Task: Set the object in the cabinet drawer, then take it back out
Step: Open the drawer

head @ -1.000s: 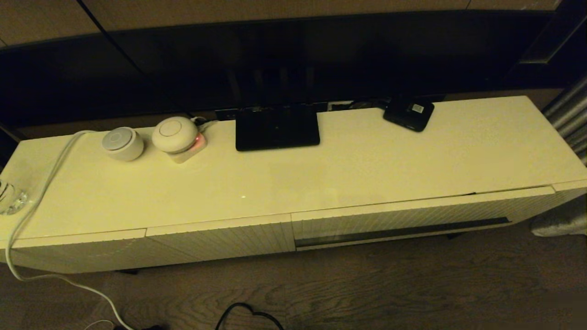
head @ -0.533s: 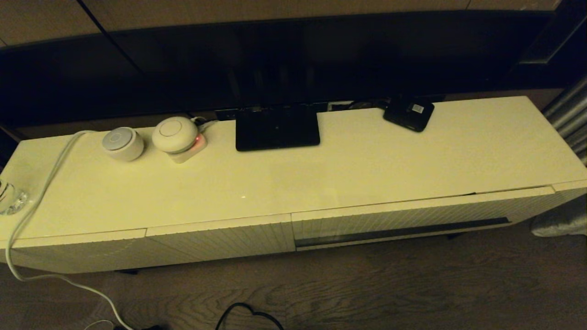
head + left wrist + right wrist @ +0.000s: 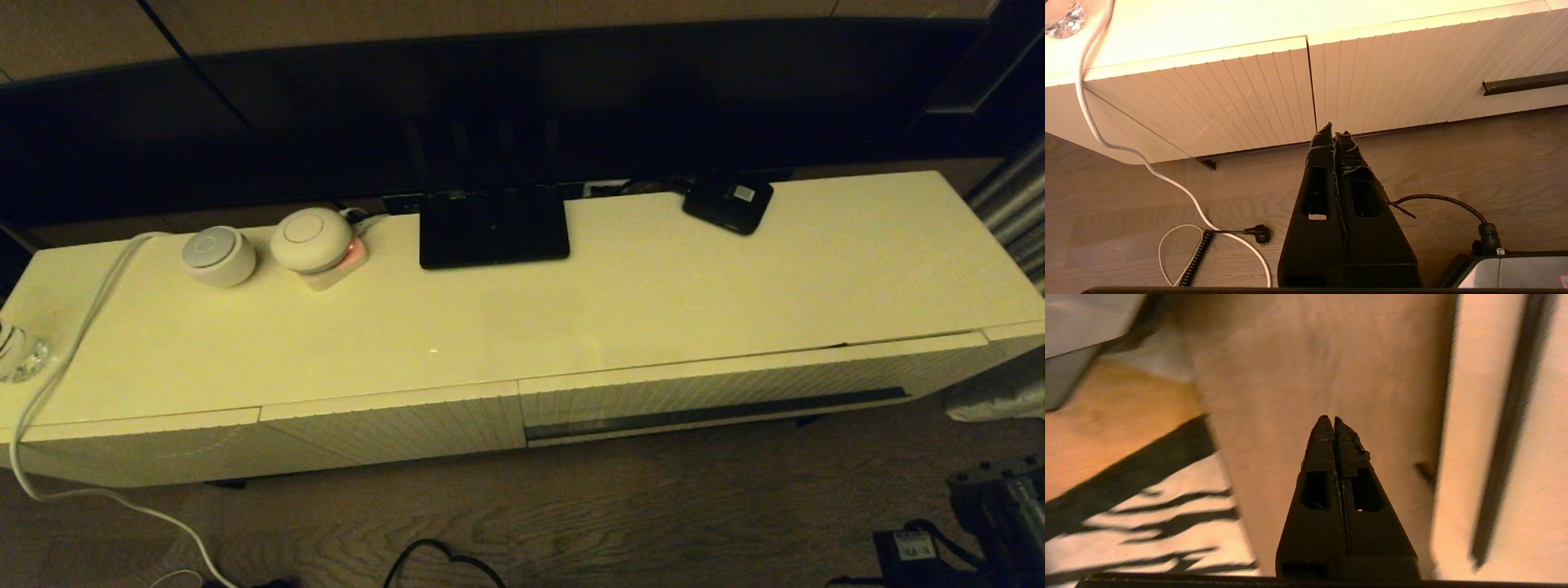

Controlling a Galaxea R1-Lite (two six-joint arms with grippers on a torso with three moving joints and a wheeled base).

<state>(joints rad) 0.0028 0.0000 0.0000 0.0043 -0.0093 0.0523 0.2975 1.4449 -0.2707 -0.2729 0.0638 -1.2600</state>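
Cabinet drawer (image 3: pixel 735 392) closed, ribbed front flush w/ the shorter ribbed panel (image 3: pixel 392 425) beside it; dark handle slot (image 3: pixel 718 411) runs along its lower edge. Umbrella not visible in any view, so its location can't be told. Left gripper (image 3: pixel 1334 130) low over the floor, in front of the seam between the two panels left of the drawer, fingers pressed together, holding nothing. Right gripper (image 3: pixel 1329 421) also pinched closed and empty, near the drawer's right end; part of the right arm (image 3: pixel 1000 498) shows at the lower right of the head view. Step judged: start of the task, approach to open the drawer. Next move needs fingers parted, then hooked into the slot & a straight pull outward
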